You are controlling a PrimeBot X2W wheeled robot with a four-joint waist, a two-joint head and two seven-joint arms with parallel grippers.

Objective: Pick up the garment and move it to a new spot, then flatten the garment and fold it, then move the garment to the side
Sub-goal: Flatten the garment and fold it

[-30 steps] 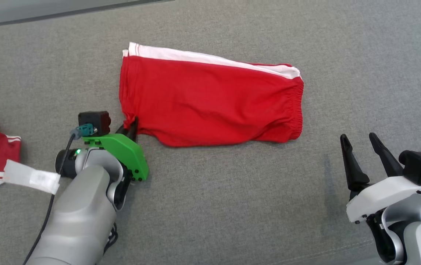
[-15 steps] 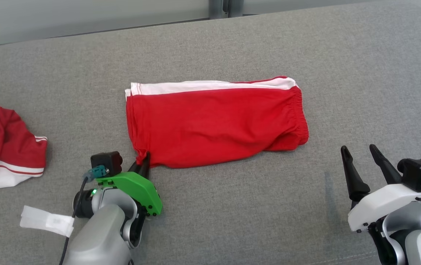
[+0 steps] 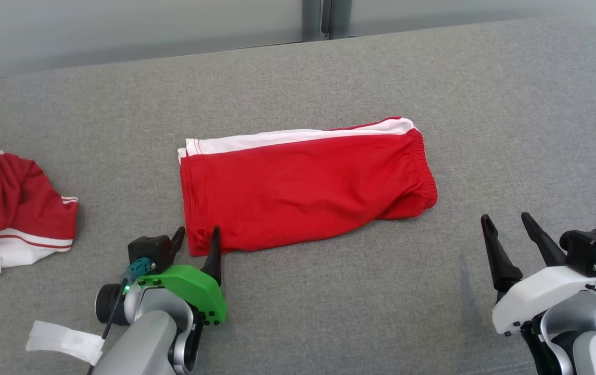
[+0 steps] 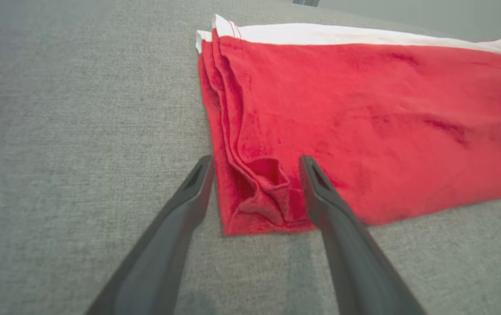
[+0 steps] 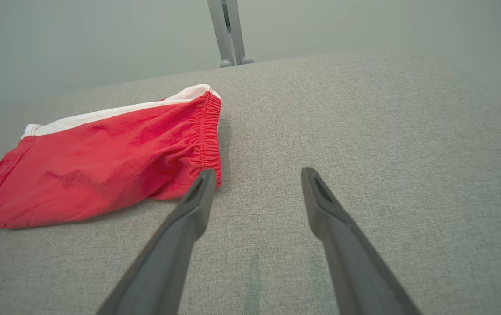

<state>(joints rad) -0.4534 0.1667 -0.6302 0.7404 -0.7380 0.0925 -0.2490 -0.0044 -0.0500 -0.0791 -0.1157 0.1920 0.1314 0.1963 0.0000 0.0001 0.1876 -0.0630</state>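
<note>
Red shorts (image 3: 303,192) folded flat (white stripe (image 3: 298,137)) — left gripper (image 3: 198,229) and right gripper (image 3: 504,215) spread wide.

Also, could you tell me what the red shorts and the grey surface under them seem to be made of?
Red shorts: soft matte knit fabric, perhaps cotton or polyester; it creases limply and the waistband gathers. Grey surface: coarse woven upholstery cloth, matte and heathered, with visible weave.

The left gripper (image 3: 197,235), on a green wrist shell, lay low with its 2 dark fingers spread apart. The right gripper (image 3: 506,220), on a white shell, stood well apart, its 2 fingers likewise parted.
</note>
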